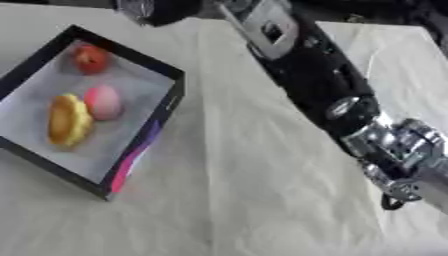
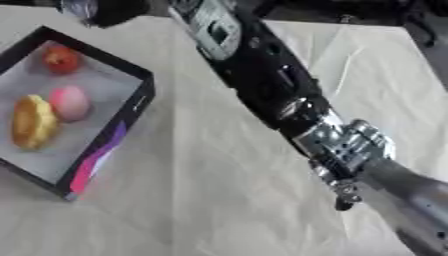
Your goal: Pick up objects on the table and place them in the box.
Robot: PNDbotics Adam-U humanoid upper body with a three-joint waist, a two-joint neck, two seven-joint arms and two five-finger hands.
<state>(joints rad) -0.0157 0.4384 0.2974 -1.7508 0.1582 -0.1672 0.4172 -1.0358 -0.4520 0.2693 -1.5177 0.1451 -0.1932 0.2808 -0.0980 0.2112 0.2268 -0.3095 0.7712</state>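
Right hand, as far as it can be made out, is the dark rounded mass with a glint of silver at the top edge, just beyond the far corner of the box. The frame cuts most of it off and it is blurred. I cannot tell whether its fingers are spread, pressed together or closed on anything. It hangs clear of the box and touches nothing that shows.

At the left lies the box, an open black tray with a pale lining. It is turned askew to the table, and its left corner runs out of the left eye view. A pink-and-purple streak marks its near right wall.

Three things lie inside. A yellow-orange lumpy item sits furthest left, its kind unclear. A pink rounded item lies right against it. A red round fruit sits apart from both, up in the far corner.

The pale tablecloth shows long creases down the middle. No loose object shows on the stretch in view.

The right arm crosses the right half of the view on a slant from the top centre to the lower right. It is black, with a grey plate near the top. Lower down come silver joints. Past them the arm turns to a grey blur that leaves the frame at the lower right corner. A small black loop hangs below the joints; what it is cannot be told.
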